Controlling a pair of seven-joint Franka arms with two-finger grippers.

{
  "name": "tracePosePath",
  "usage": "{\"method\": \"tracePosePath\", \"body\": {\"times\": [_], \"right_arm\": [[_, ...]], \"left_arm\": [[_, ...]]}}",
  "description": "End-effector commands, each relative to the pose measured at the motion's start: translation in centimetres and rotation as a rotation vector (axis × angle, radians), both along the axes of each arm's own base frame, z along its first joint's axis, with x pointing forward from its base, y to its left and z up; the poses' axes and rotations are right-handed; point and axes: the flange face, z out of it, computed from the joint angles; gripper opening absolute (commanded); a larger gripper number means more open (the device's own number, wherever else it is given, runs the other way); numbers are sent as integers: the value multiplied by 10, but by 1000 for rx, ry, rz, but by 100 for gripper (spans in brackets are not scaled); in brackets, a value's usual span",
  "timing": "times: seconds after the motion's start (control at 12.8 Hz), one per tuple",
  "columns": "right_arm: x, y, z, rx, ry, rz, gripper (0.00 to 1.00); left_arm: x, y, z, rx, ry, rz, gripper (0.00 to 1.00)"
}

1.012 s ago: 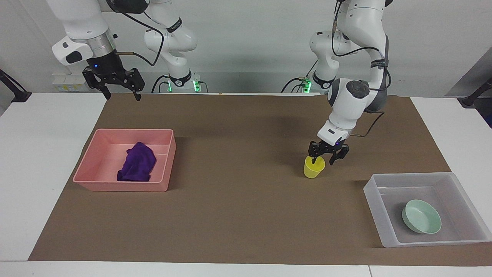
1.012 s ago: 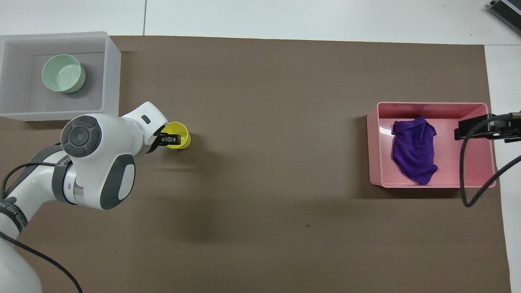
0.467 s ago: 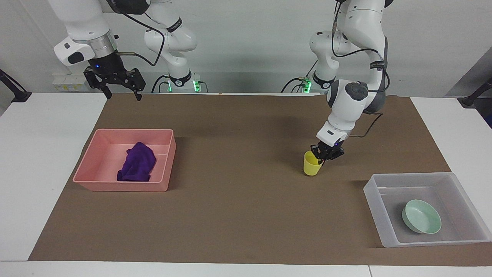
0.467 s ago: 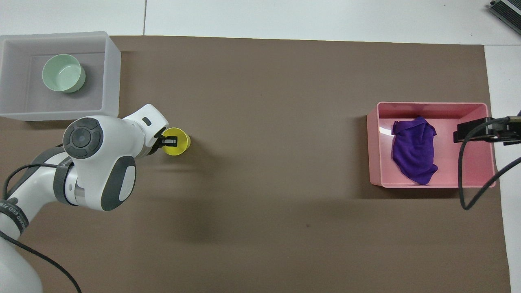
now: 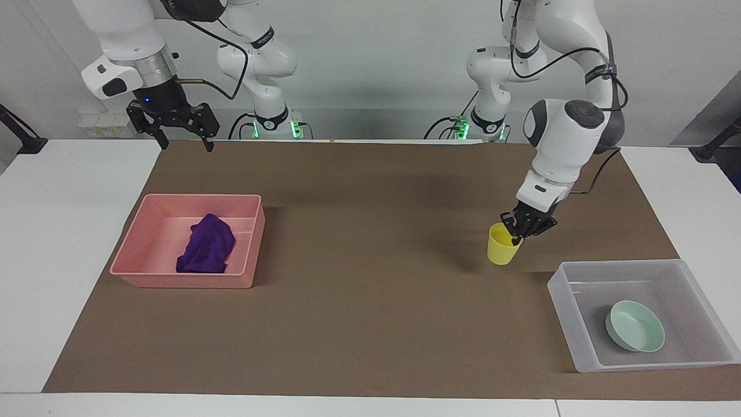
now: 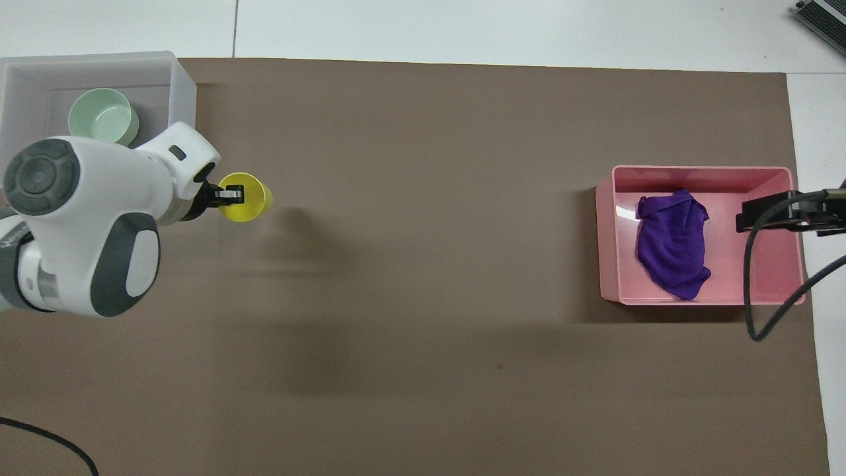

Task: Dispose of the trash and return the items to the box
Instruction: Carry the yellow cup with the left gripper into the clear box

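The left gripper [image 5: 519, 231] is clamping the rim of the small yellow plastic cup [image 5: 501, 245], one finger inside and one outside, and holding it lifted over the brown paper mat [image 5: 359, 278]. In the overhead view the cup [image 6: 246, 197] is sitting at about four o'clock from the translucent whitish rectangular plastic box [image 6: 185, 99], just off its corner (its shadow is falling on the mat beside it). From the facing camera the box [image 5: 564, 301] is lying at roughly four o'clock from the cup, at the left arm's end of the table.

Inside that box the shallow pale mint-green bowl [image 5: 635, 325] is resting on the floor, toward the wall farther from the robots.

At the right arm's end, the pink rectangular plastic tray [image 5: 139, 249] is holding the deep-purple soft cloth rag [image 5: 206, 251], which is lying crumpled near its middle.

The right gripper [image 5: 181, 136] is waiting high over the pink tray, at about twelve o'clock from it in the facing view, its fingers spread apart and holding nothing.
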Motion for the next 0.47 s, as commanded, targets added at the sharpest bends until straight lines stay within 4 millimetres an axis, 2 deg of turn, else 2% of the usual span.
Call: {"method": "tracePosePath", "body": {"times": [0.0, 0.23, 0.39], "right_arm": [[-7, 0, 0, -6, -10, 5, 100], [-7, 1, 0, -5, -8, 6, 100], [-7, 1, -1, -5, -7, 5, 100]], "left_arm": [[43, 41, 26, 32, -23, 25, 0], [63, 118, 39, 58, -66, 22, 0], [68, 166, 38, 34, -78, 54, 0]]}}
